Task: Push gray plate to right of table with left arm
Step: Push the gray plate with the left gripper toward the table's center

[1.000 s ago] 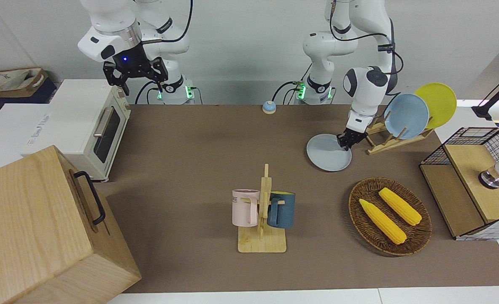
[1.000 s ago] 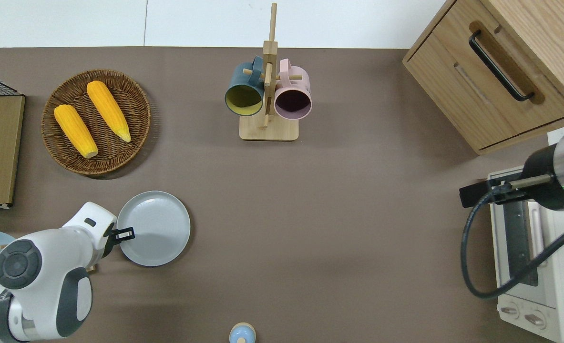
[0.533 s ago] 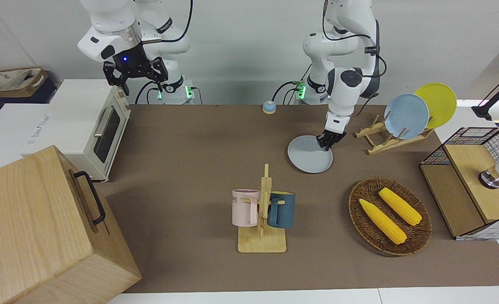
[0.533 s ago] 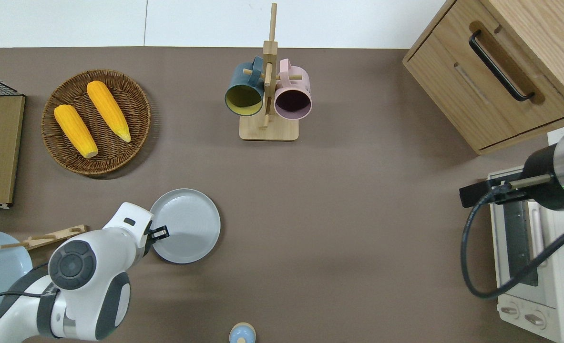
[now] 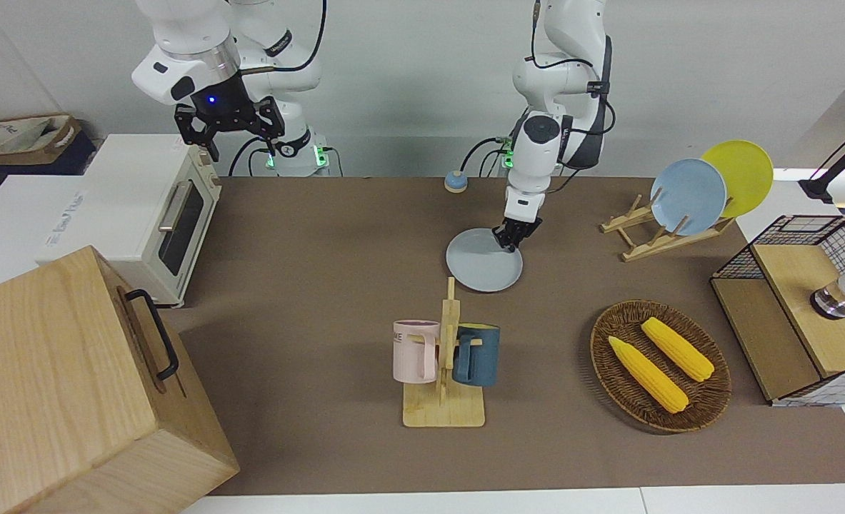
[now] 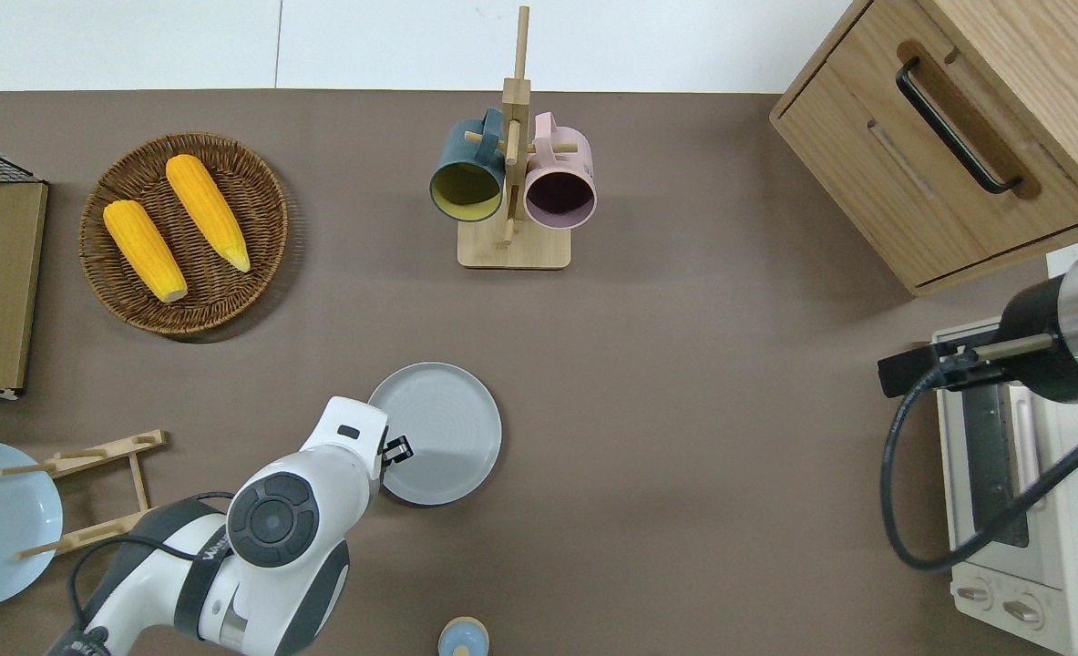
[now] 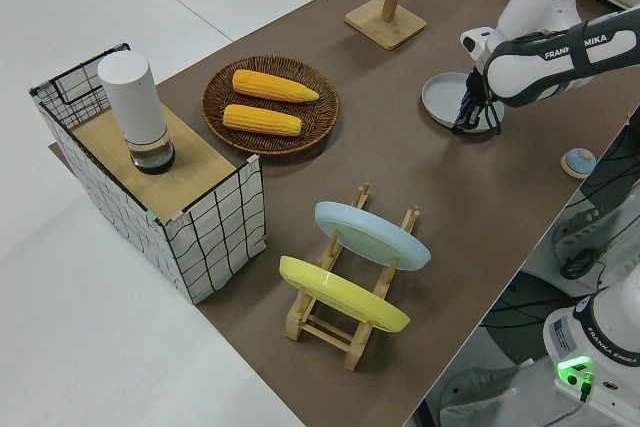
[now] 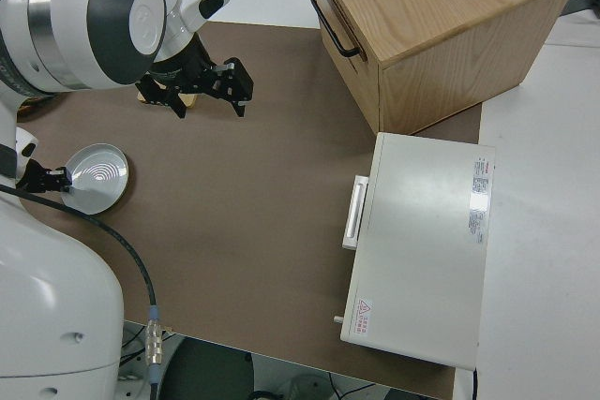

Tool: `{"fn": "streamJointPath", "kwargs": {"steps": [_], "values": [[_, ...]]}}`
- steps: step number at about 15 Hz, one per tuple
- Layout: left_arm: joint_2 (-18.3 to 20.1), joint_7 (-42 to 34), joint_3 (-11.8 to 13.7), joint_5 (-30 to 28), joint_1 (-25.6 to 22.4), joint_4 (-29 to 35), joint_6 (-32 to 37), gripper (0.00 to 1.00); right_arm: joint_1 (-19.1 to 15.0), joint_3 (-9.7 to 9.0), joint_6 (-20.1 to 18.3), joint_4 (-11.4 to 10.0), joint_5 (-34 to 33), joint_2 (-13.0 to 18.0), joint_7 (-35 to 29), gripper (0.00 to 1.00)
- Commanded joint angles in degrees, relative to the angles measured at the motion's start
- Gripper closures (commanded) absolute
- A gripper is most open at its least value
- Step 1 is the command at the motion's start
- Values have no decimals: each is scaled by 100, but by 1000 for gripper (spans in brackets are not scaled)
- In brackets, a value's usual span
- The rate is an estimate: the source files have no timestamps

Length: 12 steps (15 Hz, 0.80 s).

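gray plate (image 6: pixel 443 428) flat on desk (image 6: pixel 684 410) near middle, nearer the robots than mug rack (image 6: pixel 513 182); left end effector (image 6: pixel 396 449) down on its rim at left arm's side, finger gap unclear; right arm parked

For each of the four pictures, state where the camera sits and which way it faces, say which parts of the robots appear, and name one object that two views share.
Front: across the table, facing both arms; the left gripper touches the gray plate.
Overhead: straight down; left arm at the plate, parked right arm at the edge.
Left side: raised at the left arm's end, looking along the table past the dish rack; left arm shows.
Right side: above the right arm, looking at the toaster oven.
Shared: the gray plate appears in all four.
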<state>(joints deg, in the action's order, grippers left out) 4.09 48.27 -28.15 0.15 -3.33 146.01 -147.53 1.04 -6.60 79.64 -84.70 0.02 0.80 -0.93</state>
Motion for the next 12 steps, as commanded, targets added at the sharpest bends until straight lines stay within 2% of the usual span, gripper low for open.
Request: {"fn": "streamJointPath", "kwargs": {"steps": [1, 3, 5, 12], "values": [[-408, 656, -365, 134, 17, -310, 163, 1000, -113, -87, -89, 50, 24, 17, -74, 17], [-496, 946, -489, 134, 104, -406, 163, 1000, -113, -96, -89, 50, 25, 17, -74, 17], [-645, 1297, -489, 161, 358, -538, 172, 1000, -113, -87, -89, 50, 25, 17, -74, 17], [-1331, 2888, -489, 977, 992, -1162, 181, 1000, -113, -96, -89, 50, 33, 17, -74, 17]]}}
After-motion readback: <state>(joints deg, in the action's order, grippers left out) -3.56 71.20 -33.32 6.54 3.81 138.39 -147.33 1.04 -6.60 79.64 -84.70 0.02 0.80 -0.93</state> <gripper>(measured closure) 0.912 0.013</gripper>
